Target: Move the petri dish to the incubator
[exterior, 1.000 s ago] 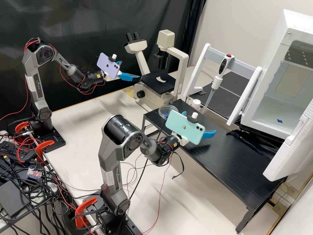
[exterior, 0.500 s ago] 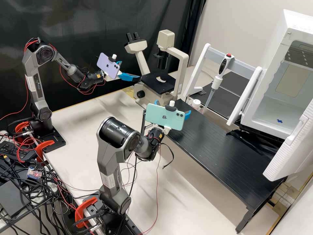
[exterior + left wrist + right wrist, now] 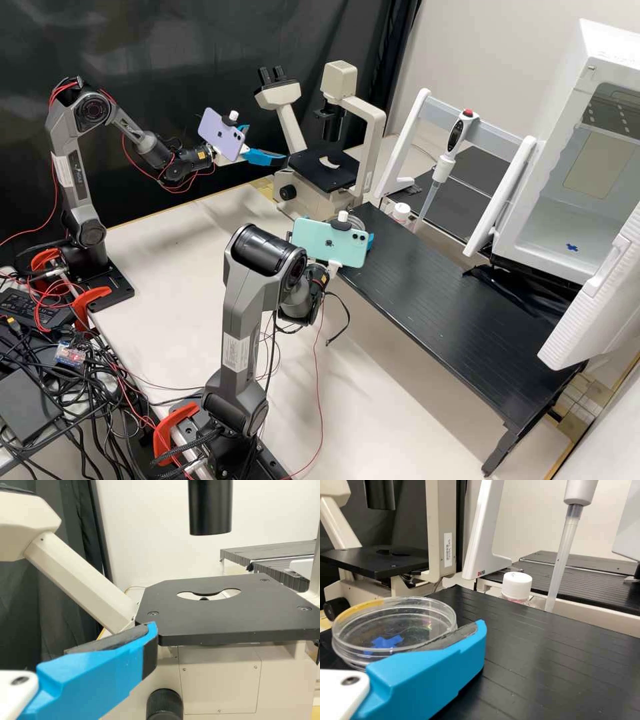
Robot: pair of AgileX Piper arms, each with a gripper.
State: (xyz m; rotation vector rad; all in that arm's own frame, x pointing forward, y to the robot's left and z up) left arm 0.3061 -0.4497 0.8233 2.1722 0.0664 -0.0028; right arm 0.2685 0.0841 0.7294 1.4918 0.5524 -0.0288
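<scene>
Showing through dish (image 3: pixel 407 622), right wrist view — blue cross (image 3: pixel 387 642).

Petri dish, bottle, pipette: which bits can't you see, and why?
Much of the dish: behind the green phone, high view.
Whether it's gripped: phone in the way, high view.
Bottom of the bottle: behind the table, right wrist view.
Top of the pipette: cut off by right wrist view's edge.

The petri dish (image 3: pixel 420 615) is clear with a blue cross (image 3: pixel 385 642); the desk (image 3: pixel 427 293) is black, thinly lined; the incubator (image 3: pixel 563 113), towards three o'clock in the high view, is white.
</scene>
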